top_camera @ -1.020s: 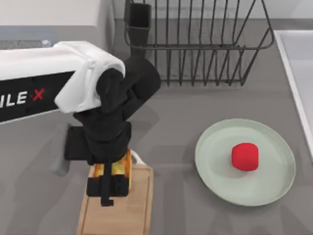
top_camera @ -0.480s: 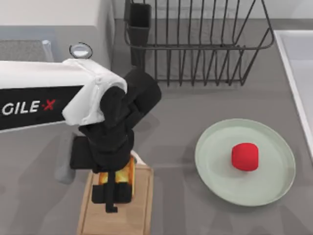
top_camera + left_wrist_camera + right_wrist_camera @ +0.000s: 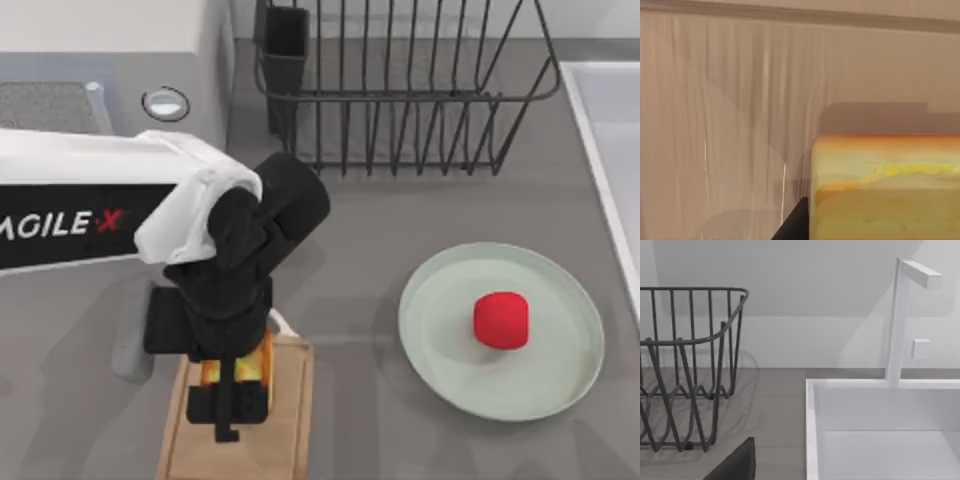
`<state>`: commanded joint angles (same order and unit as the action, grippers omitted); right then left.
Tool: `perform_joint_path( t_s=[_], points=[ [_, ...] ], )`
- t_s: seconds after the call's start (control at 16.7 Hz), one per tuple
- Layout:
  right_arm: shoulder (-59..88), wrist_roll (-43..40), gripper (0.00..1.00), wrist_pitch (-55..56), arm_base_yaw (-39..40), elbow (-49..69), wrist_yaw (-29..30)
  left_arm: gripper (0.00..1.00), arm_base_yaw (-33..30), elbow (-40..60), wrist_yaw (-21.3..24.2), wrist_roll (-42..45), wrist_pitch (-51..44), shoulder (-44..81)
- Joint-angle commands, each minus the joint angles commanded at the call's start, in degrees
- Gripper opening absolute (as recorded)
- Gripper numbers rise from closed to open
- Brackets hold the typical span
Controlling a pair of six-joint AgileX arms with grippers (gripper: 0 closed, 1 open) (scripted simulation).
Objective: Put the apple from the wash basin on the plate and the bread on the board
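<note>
On board (image 3: pixel 285 400): bread (image 3: pixel 252 362), golden-orange crust, in left gripper (image 3: pixel 229 404).

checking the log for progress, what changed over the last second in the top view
The left arm slid toward the table's front, uncovering the microwave's knob; its tool stays over the board around the bread, slightly nearer the front edge. The apple on the plate, and the rack, stayed put.

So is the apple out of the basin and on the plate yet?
Yes. The apple sits on the plate, apart from the basin.
</note>
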<state>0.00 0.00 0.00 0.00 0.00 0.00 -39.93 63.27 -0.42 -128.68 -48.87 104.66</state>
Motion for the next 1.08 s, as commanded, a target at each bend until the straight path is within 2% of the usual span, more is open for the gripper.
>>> perform_joint_path(
  t_s=[0.66,1.08],
  points=[
    [0.0,0.0,1.0,0.0,0.0,0.0,0.0,0.98,0.0,0.0,0.0,0.0,0.0,0.0],
    [0.0,0.0,1.0,0.0,0.0,0.0,0.0,1.0,0.0,0.0,0.0,0.0,0.0,0.0]
  ],
)
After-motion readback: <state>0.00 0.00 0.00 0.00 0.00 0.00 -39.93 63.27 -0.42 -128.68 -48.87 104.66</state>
